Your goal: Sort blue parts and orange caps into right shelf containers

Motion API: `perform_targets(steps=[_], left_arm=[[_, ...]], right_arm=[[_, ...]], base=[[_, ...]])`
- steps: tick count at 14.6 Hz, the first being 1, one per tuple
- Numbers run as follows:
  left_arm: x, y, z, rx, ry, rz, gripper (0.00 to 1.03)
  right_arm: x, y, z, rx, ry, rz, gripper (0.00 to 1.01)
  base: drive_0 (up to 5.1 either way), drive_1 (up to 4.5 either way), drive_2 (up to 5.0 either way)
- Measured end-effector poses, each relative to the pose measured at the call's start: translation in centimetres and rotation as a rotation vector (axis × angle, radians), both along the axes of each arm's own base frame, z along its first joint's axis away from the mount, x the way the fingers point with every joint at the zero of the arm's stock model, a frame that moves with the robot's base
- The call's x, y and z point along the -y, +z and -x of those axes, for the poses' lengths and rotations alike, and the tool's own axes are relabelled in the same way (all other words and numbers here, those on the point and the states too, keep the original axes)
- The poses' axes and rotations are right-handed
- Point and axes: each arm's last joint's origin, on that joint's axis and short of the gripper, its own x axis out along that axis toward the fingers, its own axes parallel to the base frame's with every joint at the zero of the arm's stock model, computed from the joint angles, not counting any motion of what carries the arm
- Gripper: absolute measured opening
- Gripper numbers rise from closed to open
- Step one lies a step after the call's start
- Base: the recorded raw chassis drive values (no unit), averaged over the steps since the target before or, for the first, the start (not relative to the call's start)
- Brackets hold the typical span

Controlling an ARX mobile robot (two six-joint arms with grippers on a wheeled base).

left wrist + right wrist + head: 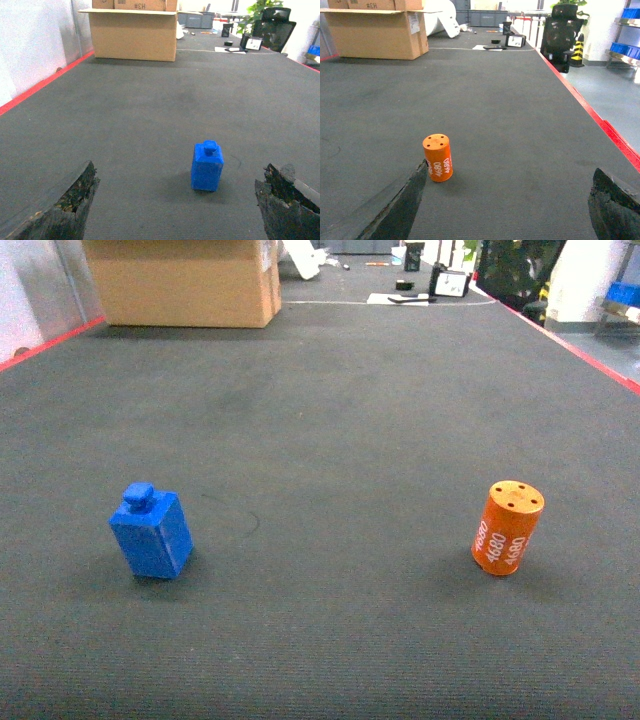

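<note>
Blue part (207, 166) upright ahead of spread left gripper (175, 210); orange cap (438, 158) just beyond right gripper's (505, 210) left finger (395, 207), seemingly untouched; jaws apart

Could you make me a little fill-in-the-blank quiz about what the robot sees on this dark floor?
1. The small blue blocky plastic part has a round ____ on top.
2. The orange cylindrical cap carries the white number ____ on its side.
3. In the head view, the orange cap stands to the ____ of the blue part.
4. The big cardboard box stands at the far ____ of the head view.

Missing words: knob; 4680; right; left
</note>
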Motion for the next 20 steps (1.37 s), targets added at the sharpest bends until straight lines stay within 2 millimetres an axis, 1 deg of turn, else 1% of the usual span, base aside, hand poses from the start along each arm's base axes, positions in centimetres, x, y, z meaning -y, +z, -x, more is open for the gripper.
perform_targets(steps=[20], left_arm=[[0.00, 0.00, 0.00, 0.000, 0.000, 0.000, 0.98]], right_arm=[[0.00, 0.00, 0.00, 0.000, 0.000, 0.000, 0.98]], base=[[0.0, 0.00, 0.0]])
